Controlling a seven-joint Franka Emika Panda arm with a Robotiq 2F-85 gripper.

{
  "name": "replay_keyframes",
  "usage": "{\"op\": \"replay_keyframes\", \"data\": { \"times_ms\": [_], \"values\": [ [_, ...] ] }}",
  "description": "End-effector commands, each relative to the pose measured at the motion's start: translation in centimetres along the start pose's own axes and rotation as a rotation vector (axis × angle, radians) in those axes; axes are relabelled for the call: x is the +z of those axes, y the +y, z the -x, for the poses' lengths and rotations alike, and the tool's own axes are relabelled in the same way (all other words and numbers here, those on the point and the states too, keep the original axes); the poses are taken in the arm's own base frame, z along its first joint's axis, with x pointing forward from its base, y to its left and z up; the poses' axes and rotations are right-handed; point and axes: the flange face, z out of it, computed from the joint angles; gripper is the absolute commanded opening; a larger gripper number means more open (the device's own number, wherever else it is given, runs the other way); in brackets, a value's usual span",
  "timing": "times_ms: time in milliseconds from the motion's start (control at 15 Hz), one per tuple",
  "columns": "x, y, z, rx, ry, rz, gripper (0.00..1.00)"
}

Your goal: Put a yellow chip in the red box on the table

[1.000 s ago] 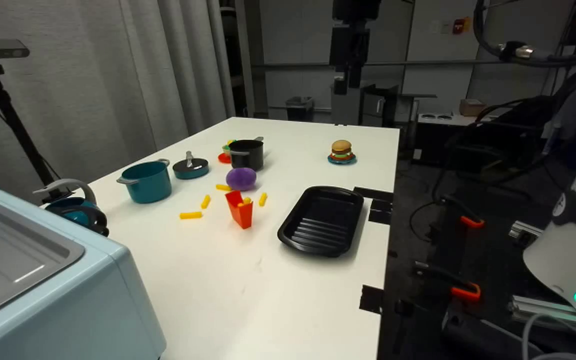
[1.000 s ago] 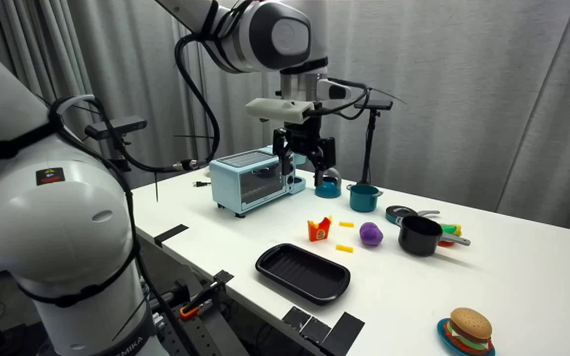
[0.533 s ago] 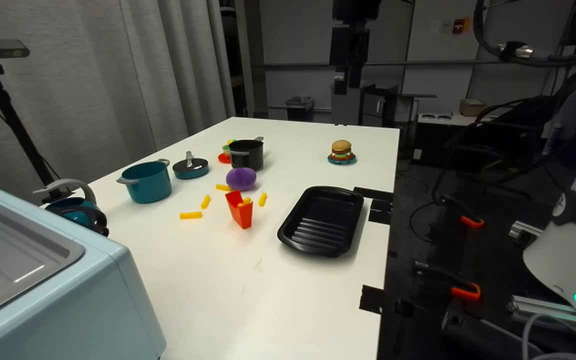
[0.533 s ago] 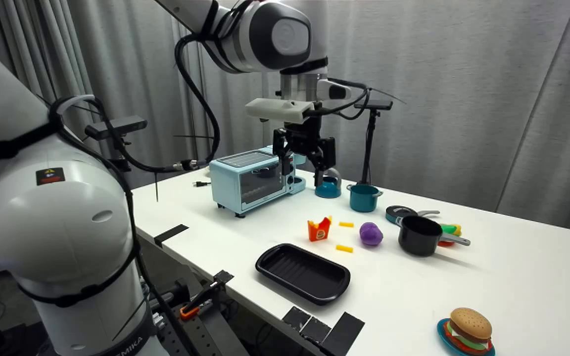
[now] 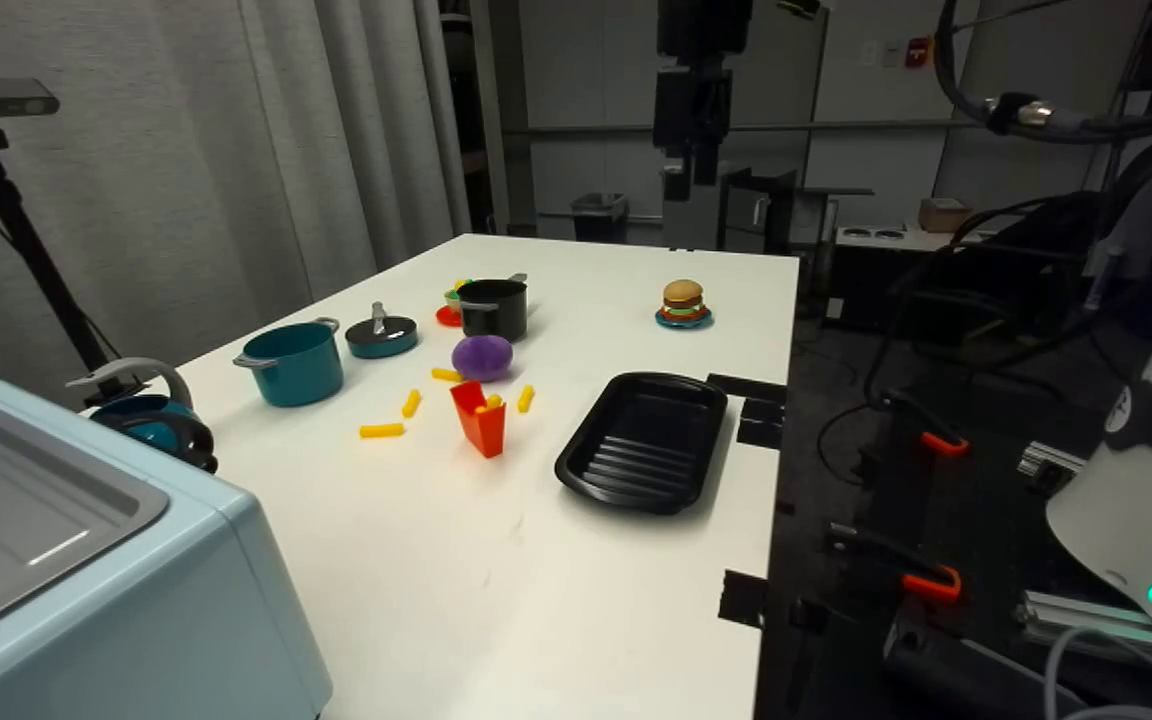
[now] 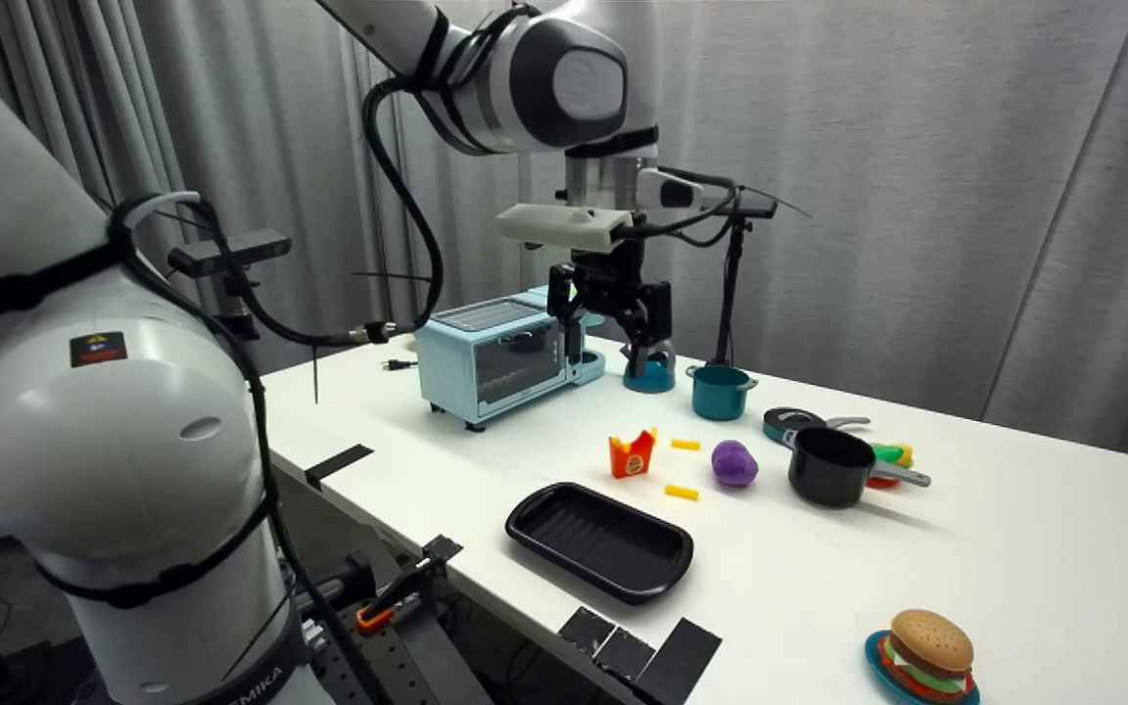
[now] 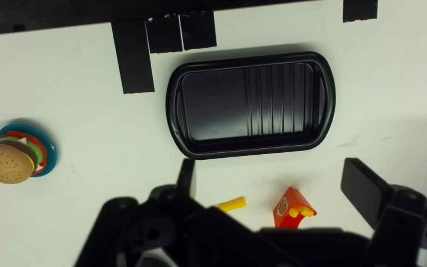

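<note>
The red box (image 5: 479, 425) stands upright on the white table (image 5: 536, 620) with a couple of yellow chips inside; it also shows in an exterior view (image 6: 631, 457) and the wrist view (image 7: 287, 207). Several loose yellow chips lie around it: one on the tray side (image 5: 526, 398), one by the purple object (image 5: 446, 375), others toward the teal pot (image 5: 411, 403) (image 5: 381, 430). My gripper (image 6: 605, 357) is open and empty, high above the table. In the wrist view, the red box and part of a yellow chip (image 7: 232, 204) show between the wide-apart fingers (image 7: 272, 178).
A flat black tray (image 7: 248, 105) lies beside the red box. A purple object (image 6: 733, 463), black pot (image 6: 830, 468), teal pot (image 6: 720, 393), lid (image 5: 382, 336) and toy burger (image 6: 928, 654) stand around. A light blue toaster oven (image 6: 495, 357) sits at one end.
In the last half second the arm has shifted slightly and come down a little; the gripper stays open. The objects on the table have not moved.
</note>
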Motion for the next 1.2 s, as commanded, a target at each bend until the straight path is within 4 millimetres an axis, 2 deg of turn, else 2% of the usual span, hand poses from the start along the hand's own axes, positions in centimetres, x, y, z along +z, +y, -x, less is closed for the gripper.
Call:
{"op": "replay_keyframes", "data": {
  "times_ms": [0, 400, 800, 933, 1067, 1133],
  "values": [
    [0.9, 1.6, -3.2, 0.015, -0.03, 0.001, 1.0],
    [3.5, 3.2, -8.0, 0.045, -0.039, -0.001, 1.0],
    [8.2, 2.9, -12.3, 0.052, 0.004, 0.004, 1.0],
    [9.5, 2.9, -13.3, 0.06, 0.005, 0.004, 1.0],
    [9.7, 4.0, -13.7, 0.071, 0.004, -0.002, 1.0],
    [9.8, 3.1, -12.5, 0.049, -0.01, 0.004, 1.0]
  ]
}}
